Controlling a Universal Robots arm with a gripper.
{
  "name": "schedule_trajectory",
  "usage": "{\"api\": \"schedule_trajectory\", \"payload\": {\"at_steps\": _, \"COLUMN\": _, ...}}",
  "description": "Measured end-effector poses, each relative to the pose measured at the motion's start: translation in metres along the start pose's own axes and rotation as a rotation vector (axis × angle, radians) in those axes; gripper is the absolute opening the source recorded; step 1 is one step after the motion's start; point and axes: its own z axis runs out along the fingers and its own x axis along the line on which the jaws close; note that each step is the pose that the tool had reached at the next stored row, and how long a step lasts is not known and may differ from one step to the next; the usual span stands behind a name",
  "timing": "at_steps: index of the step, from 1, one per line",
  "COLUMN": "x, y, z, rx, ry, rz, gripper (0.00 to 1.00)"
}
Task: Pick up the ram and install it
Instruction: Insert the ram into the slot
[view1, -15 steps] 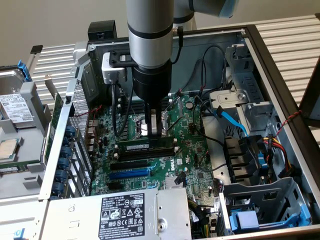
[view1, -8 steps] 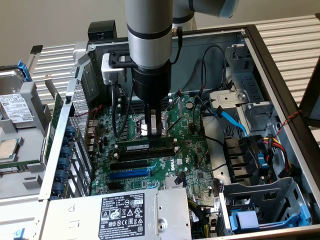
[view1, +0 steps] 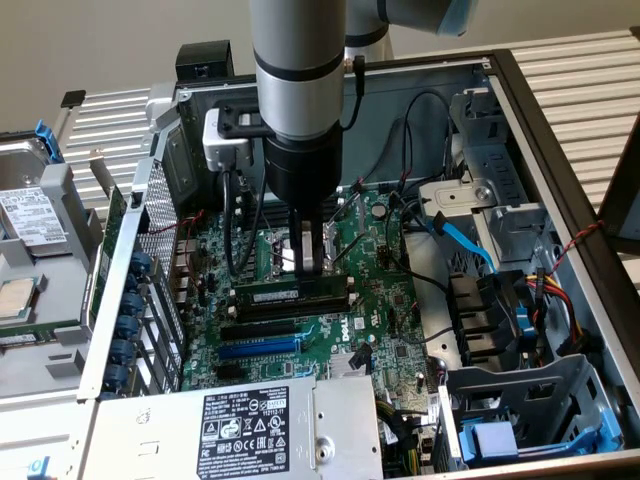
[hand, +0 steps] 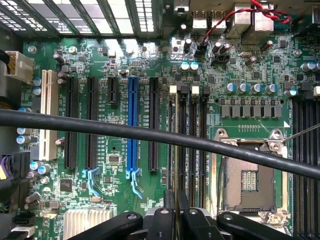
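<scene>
The exterior view looks down at an angle from outside the open computer case, taking in the arm and the motherboard. The wrist view sits close above, facing straight down. Both views share the motherboard and its blue expansion slot.

Green printed-circuit motherboard carries one bright blue long expansion slot, flanked by long black plastic slots and a cream-white slot. Narrow green memory stick with dark chips and a pale label strip. Silver-grey metal robot arm ends in a black wrist section. Black rubber cable. Twisted red-and-black wire pair. Light blue flat data cable. Black power-supply label with white print.
</scene>
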Motion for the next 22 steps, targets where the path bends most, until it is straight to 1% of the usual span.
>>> {"api": "schedule_trajectory", "payload": {"at_steps": 22, "x": -0.0007, "y": 0.0006, "z": 0.0035, "rx": 0.0000, "ry": 0.0005, "rz": 0.000, "gripper": 0.13}}
